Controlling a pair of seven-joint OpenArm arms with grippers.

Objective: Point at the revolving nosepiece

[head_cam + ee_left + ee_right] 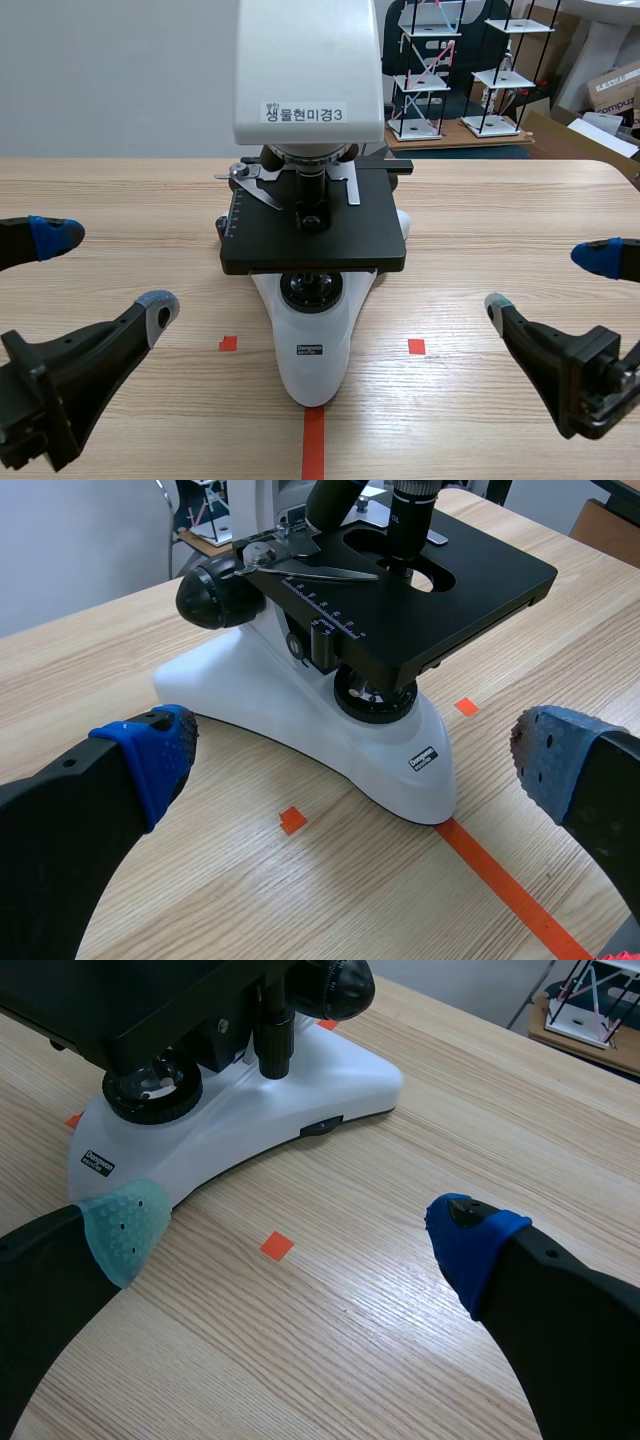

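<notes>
Standing at the middle of the bench [120, 190] in the scene view, the microscope [312, 235] faces the robot, its white foot [313, 340] on the red tape line [313, 445]. The revolving nosepiece [300, 157] sits directly under the white head [310, 60], at 12 o'clock above the black stage [375, 235]. One lens [312, 195] points down from it at the stage. The left gripper [107, 270] lies at 8 o'clock from the microscope, fingers spread wide with nothing between them. The right gripper [548, 283] lies at 4 o'clock, fingers released and holding nothing. Both grippers are well apart from the revolving nosepiece.

Left wrist view: the left gripper [352, 755] is spread, with a blue pad at the left side and a grey one at the right. The foot [300, 725] lies at 12 o'clock ahead of the gripper and touches neither finger. The stage [480, 570] stands above the foot, and a black focus knob [215, 595] is at 11 o'clock. Two lenses [408, 520] hang over the stage. The revolving nosepiece that carries them cannot be made out in this view.

Right wrist view: the right gripper [297, 1235] is spread, its grey-green pad and blue pad well apart. The foot [290, 1090] lies ahead at 11 o'clock, with a focus knob [335, 985] at 12 o'clock. A red tape square [277, 1246] lies on the bench between the fingers.
</notes>
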